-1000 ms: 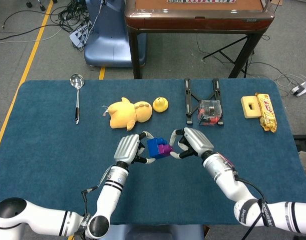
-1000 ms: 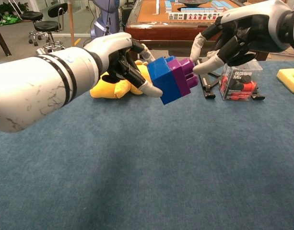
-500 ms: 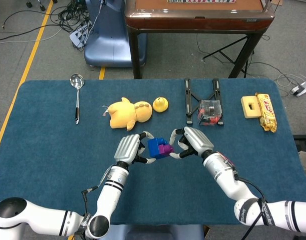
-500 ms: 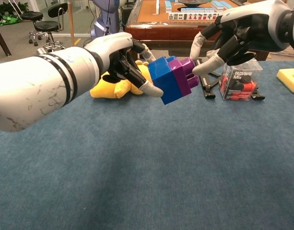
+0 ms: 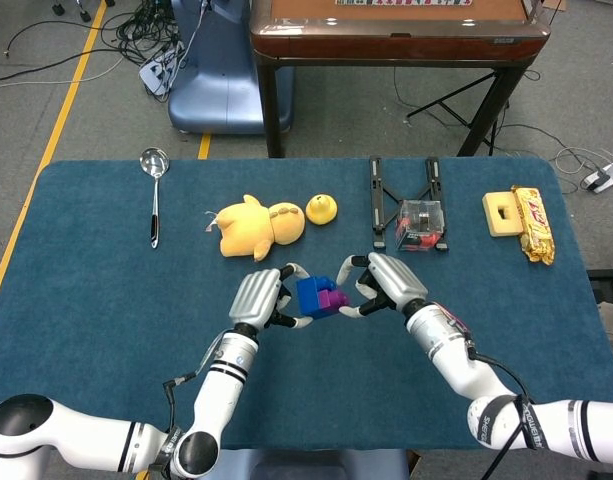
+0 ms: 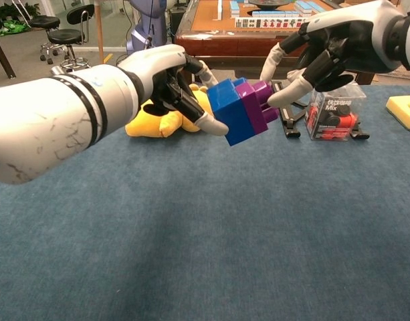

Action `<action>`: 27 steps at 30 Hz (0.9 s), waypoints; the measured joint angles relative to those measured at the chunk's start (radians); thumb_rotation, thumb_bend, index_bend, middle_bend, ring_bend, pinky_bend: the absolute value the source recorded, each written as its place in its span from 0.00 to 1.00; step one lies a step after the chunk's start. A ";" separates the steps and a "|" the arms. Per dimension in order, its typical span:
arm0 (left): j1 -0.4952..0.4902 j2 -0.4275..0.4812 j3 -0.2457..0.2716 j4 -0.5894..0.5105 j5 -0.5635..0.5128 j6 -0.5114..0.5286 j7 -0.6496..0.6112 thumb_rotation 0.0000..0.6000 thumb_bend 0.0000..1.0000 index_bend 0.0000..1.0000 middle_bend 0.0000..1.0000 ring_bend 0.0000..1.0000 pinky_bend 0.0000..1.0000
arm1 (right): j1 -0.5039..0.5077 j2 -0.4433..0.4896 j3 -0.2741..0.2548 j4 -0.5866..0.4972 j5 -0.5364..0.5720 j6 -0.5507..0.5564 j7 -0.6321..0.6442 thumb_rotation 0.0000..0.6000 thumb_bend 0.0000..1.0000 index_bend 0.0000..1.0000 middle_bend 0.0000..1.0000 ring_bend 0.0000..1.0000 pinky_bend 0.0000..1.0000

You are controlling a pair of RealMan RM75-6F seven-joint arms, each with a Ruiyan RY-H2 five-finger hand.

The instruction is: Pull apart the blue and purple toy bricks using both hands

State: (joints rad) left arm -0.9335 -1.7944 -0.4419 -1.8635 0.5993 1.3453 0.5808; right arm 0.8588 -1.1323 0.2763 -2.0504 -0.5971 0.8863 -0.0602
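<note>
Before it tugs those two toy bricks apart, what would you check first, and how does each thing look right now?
1. Left robot hand grips the blue brick: ok.
2. Right robot hand pinches the purple brick: ok, fingertips touch it.
3. Bricks joined: ok, not yet separated.
4. Bricks lifted off the table: ok.
5. Grip firm enough for pulling: cannot tell.
6. Plush toy behind, apart from the bricks: ok.

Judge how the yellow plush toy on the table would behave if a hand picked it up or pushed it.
The yellow plush toy looks soft and stuffed, so it would probably squash and flop in a grip. It seems light for its size. Lying flat on the cloth-covered table, it would likely drag, not roll.
</note>
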 measured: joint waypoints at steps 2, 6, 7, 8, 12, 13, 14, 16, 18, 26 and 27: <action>-0.001 0.000 0.000 0.000 0.001 0.001 0.002 1.00 0.27 0.62 1.00 1.00 1.00 | 0.001 -0.002 0.000 0.002 -0.003 -0.001 0.002 1.00 0.11 0.48 1.00 1.00 1.00; -0.004 -0.002 0.001 0.000 0.001 0.002 0.006 1.00 0.27 0.62 1.00 1.00 1.00 | 0.003 -0.005 -0.002 0.004 -0.008 -0.003 0.006 1.00 0.11 0.48 1.00 1.00 1.00; -0.005 -0.002 0.002 0.001 0.001 0.003 0.007 1.00 0.27 0.62 1.00 1.00 1.00 | 0.003 -0.005 -0.002 0.004 -0.008 -0.004 0.007 1.00 0.11 0.48 1.00 1.00 1.00; -0.005 -0.002 0.002 0.001 0.002 0.003 0.007 1.00 0.27 0.62 1.00 1.00 1.00 | 0.004 -0.005 -0.002 0.004 -0.009 -0.004 0.007 1.00 0.11 0.48 1.00 1.00 1.00; -0.007 -0.004 0.002 0.003 0.001 0.004 0.009 1.00 0.27 0.62 1.00 1.00 1.00 | 0.003 -0.006 -0.003 0.003 -0.016 -0.003 0.013 1.00 0.13 0.48 1.00 1.00 1.00; -0.007 -0.004 0.001 0.004 0.000 0.004 0.009 1.00 0.27 0.62 1.00 1.00 1.00 | 0.003 -0.006 -0.003 0.003 -0.018 -0.003 0.014 1.00 0.14 0.48 1.00 1.00 1.00; -0.008 -0.004 0.001 0.004 0.000 0.003 0.008 1.00 0.27 0.62 1.00 1.00 1.00 | 0.003 -0.007 -0.003 0.003 -0.019 -0.002 0.015 1.00 0.15 0.48 1.00 1.00 1.00; -0.008 -0.005 0.000 0.004 -0.002 0.002 0.008 1.00 0.27 0.62 1.00 1.00 1.00 | 0.003 -0.008 -0.004 0.003 -0.021 0.000 0.016 1.00 0.16 0.48 1.00 1.00 1.00; -0.009 -0.004 -0.001 0.002 -0.004 0.001 0.007 1.00 0.27 0.62 1.00 1.00 1.00 | 0.003 -0.010 -0.004 0.005 -0.023 0.001 0.016 1.00 0.17 0.49 1.00 1.00 1.00; -0.009 -0.002 -0.004 -0.002 -0.011 -0.002 0.004 1.00 0.27 0.62 1.00 1.00 1.00 | 0.005 -0.020 -0.008 0.008 -0.027 0.014 0.012 1.00 0.21 0.52 1.00 1.00 1.00; -0.009 -0.001 -0.004 -0.002 -0.012 -0.002 0.004 1.00 0.27 0.62 1.00 1.00 1.00 | 0.005 -0.021 -0.008 0.009 -0.027 0.015 0.011 1.00 0.21 0.52 1.00 1.00 1.00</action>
State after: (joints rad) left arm -0.9425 -1.7957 -0.4460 -1.8657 0.5877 1.3433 0.5845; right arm 0.8640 -1.1528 0.2678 -2.0417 -0.6239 0.9010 -0.0496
